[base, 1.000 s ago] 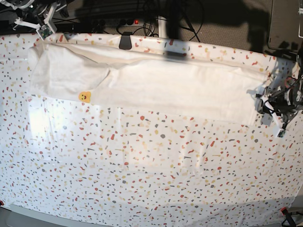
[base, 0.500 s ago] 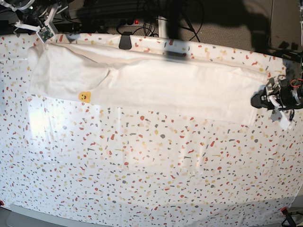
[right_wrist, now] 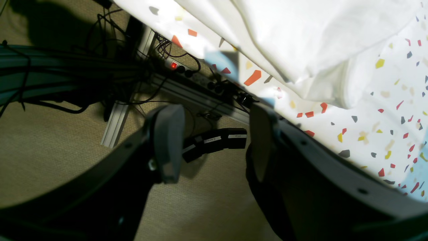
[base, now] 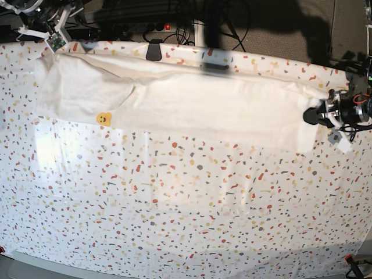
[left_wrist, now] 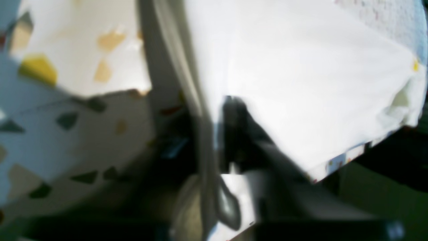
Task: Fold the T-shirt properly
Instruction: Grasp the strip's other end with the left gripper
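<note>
The T-shirt lies along the far edge of the table, already folded lengthwise into a long white band; a small yellow smiley patch shows near its left end. No other print is visible from this side.

Handling, as judged: the cloth is light, soft and limp. It will sag and crease wherever it is unsupported, and the layers may slide apart if only the top one is caught. The sound places to take hold are the corners and the doubled edge at each short end, pinching all layers together.

The left pincer sits at the band's right end, its dark tip on the short edge. In the left wrist view the picture is blurred, but white cloth appears to run down between the dark fingers, so I judge it clamped on the T-shirt. The right pincer hangs beyond the far left corner of the table with its pads clearly apart and nothing between them, over the floor and its cables.

Against the frames a moment earlier: the left pincer has moved in from beside the right end onto the edge itself and drawn together there. The right pincer is unchanged.
</note>
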Controlling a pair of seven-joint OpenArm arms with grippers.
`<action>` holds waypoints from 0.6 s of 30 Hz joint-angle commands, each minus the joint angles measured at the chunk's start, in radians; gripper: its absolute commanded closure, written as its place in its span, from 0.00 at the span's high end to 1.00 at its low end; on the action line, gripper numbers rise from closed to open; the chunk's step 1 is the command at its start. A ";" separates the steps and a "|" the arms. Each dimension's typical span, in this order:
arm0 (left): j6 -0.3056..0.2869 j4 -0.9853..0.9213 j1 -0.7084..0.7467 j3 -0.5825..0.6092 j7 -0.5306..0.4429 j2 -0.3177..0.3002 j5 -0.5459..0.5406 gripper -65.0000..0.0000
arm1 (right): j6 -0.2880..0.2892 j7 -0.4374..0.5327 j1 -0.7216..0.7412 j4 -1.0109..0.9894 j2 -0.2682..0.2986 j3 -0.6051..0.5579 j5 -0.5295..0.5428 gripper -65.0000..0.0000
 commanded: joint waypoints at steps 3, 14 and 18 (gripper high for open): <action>0.003 0.014 -0.010 -0.002 0.015 -0.018 -0.001 0.00 | -0.004 0.013 -0.010 0.019 0.008 0.007 0.009 0.49; 0.030 0.278 0.007 -0.002 0.061 -0.017 0.038 0.00 | -0.005 -0.010 0.029 0.018 0.008 0.007 0.037 0.49; 0.057 0.384 0.016 -0.002 0.071 -0.014 0.058 0.00 | -0.005 -0.010 0.050 0.019 0.008 0.007 0.039 0.49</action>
